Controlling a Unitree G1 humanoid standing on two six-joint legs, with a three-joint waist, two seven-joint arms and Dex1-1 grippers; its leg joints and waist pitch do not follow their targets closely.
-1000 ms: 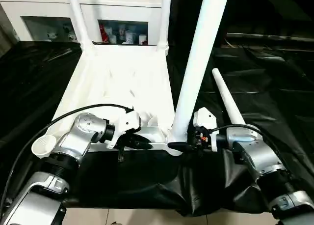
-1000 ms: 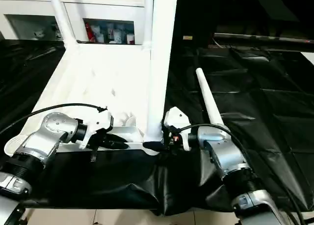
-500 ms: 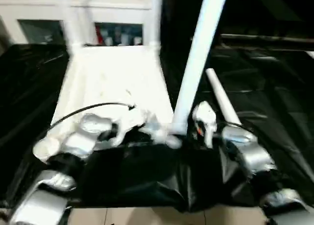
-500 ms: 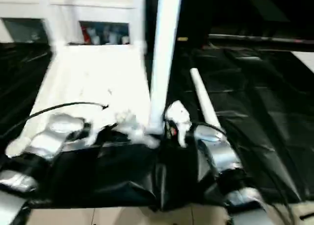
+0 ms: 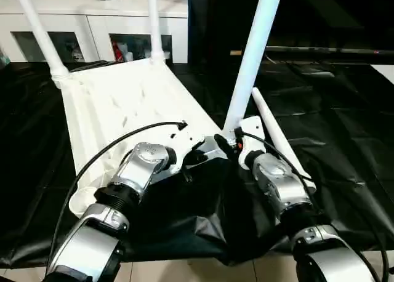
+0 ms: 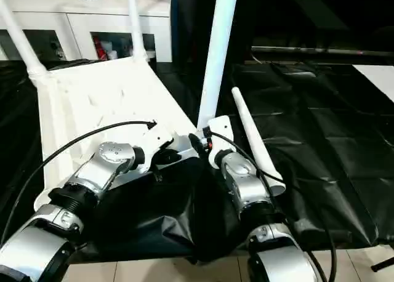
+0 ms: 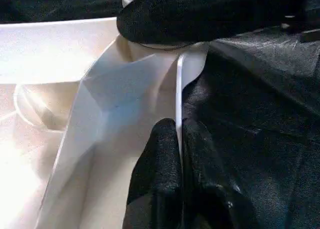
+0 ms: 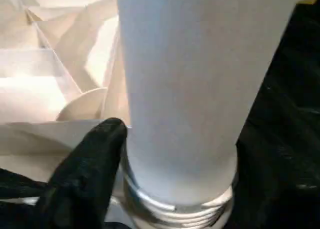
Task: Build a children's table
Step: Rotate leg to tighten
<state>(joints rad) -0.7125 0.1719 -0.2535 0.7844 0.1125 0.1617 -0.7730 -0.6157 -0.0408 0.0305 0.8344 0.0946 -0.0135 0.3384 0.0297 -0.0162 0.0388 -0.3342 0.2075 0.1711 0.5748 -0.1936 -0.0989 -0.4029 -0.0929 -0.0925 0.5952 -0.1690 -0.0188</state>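
Item — children's table, part-built, lying upside down on black sheeting. The tabletop (image 5: 123,109) spreads from centre to upper left of the frame, ribbed underside up. Two legs stand in its far corner sockets: one (image 5: 38,32) at upper left, one (image 5: 154,23) at upper centre.

Third leg (image 5: 252,54) — upright, long axis running almost straight up and out of the top edge, its threaded foot seated in the near corner socket at frame centre. The right hand (image 5: 229,148) sits at that foot, fingers (image 8: 95,154) spread around the base; by the right wrist view one fingertip touches it, though a firm grip cannot be confirmed.

Left hand (image 5: 196,160) — pressed together, pinching the thin near rim of the tabletop just left of that socket, steadying it.

Fourth leg (image 5: 277,137) — loose, lying on the sheeting right of centre, long axis running from upper left to lower right, just beside the right forearm. The right hand is the nearer; the open socket (image 5: 83,201) sits at lower left.
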